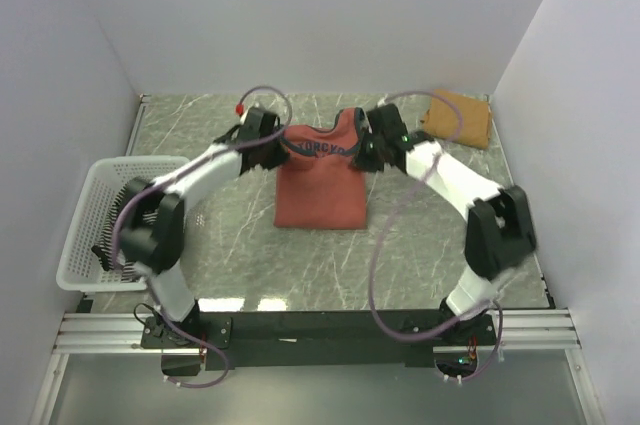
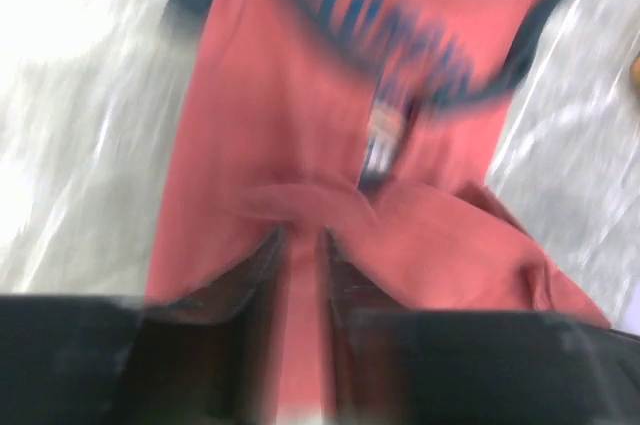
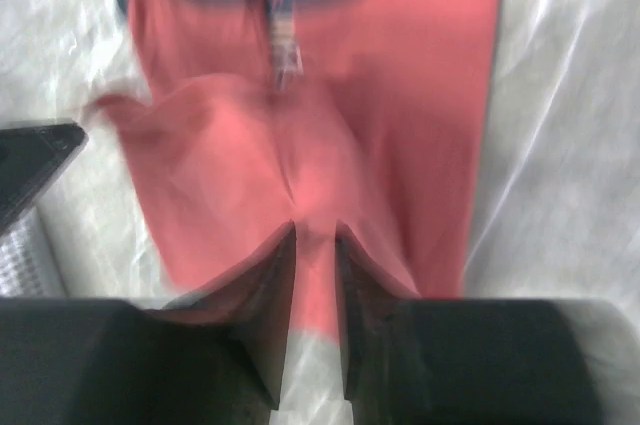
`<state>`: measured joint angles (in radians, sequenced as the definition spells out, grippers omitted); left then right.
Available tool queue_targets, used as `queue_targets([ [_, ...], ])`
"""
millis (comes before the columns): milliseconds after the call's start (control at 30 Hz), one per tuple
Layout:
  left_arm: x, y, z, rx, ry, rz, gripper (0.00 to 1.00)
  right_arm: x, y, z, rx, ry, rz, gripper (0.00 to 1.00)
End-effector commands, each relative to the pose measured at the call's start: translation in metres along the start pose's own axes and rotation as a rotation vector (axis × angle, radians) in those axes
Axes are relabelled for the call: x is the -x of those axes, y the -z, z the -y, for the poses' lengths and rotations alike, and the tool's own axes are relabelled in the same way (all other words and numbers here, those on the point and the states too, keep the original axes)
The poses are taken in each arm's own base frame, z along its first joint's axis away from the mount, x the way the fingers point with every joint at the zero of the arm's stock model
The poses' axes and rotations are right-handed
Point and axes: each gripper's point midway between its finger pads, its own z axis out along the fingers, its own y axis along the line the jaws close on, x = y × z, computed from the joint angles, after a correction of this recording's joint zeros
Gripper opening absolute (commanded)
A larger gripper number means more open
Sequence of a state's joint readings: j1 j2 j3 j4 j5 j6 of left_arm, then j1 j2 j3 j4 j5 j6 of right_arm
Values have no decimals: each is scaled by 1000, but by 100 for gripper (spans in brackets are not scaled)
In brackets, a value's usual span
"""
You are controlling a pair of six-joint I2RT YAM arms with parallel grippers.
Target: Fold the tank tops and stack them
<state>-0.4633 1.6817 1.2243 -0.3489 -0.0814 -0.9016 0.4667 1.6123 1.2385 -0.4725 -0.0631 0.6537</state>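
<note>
Rust-red tank top [image 1: 320,190] hangs by its shoulders over the worktop [image 1: 250,265] between the left end effector [image 2: 300,235] and the right end effector [image 3: 315,230] — each narrow, pinching a puckered shoulder fold at its tips — so one letting go late could drag the fold crooked.

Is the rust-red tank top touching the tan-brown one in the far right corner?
Apart. The top view shows bare marble table between the rust-red tank top and the tan-brown tank top.
</note>
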Motion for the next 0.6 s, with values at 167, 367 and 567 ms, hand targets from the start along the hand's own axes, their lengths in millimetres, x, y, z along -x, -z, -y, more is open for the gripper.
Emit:
queue_targets([
  [167,64,-58,19,-130,13,60,59,64,-49,12,-11,29,5,59],
  [367,35,-3,-27,2,85,67,57,19,-16,47,-56,-8,8,60],
  [567,-56,23,-58,-29,78,-74,66,-64,0,64,36,-104,-68,60],
])
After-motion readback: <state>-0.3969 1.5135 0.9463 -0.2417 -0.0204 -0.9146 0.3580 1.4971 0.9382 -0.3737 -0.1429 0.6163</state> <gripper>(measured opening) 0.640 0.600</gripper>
